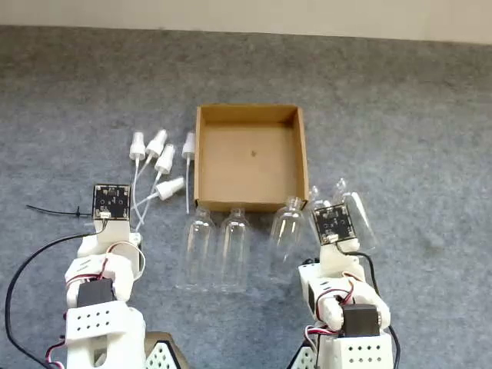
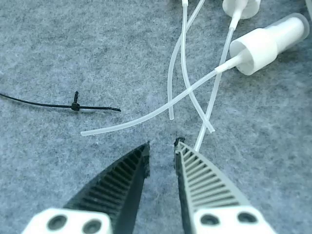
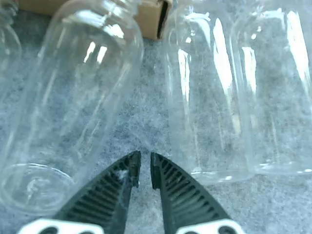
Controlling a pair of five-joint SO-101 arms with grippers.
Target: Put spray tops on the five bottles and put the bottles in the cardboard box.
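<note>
Looking down from the high view: finds the cardboard box [image 1: 198,154] standing open at the far centre of the grey felt [image 1: 400,115]. Counts five spray tops [image 1: 165,157] loose just left of the box, white heads toward the far side, thin dip tubes [image 1: 187,192] trailing nearward. Counts five clear bottles [image 1: 234,242] lying uncapped on the near side of the box, necks toward it: two side by side at left, one by the box's near right corner, two more further right, partly under the right arm [image 1: 342,300]. Places the left arm [image 1: 104,261] at near left, wrist over the tube ends. Notes a black cable tie [image 1: 54,210] on the felt, left of that arm.

Turning to the left wrist view: sees the left gripper [image 2: 163,145] low over the felt, fingers a little spread and pinching nothing, one tip just beside the end of a tube. Finds the tubes crossing beyond the tips, two white heads further off, the cable tie off to the left.

Turning to the right wrist view: sees the right gripper [image 3: 145,157] above bare felt between two bottles, fingers nearly together with a thin gap, gripping nothing. Finds four bottles lying with bases toward the gripper and a corner of the box just past their necks.
</note>
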